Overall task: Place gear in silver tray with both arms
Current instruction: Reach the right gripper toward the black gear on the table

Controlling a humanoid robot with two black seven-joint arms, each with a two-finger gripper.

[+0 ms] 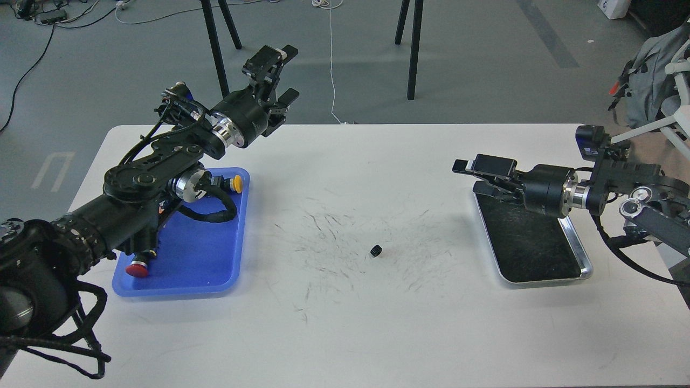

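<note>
White and scuffed with dark marks, the worktop carries a blue tray at the robot's left and the silver tray at its right, with grey floor and stand legs beyond. The gear, small and black, lies alone on the worktop between the two trays, well apart from both and from either arm. The left pincer is raised above the far edge of the worktop, its fingers spread wide and holding nothing. The right pincer hovers over the far end of the silver tray, pointing inward; its fingers appear parted and empty. The pickup looks not yet begun. To do it well, one arm should come down straight over the gear with fingers opened only slightly wider than it, close squarely on its sides so the small part does not squirt away, then lift clear before travelling to the silver tray's floor.
</note>
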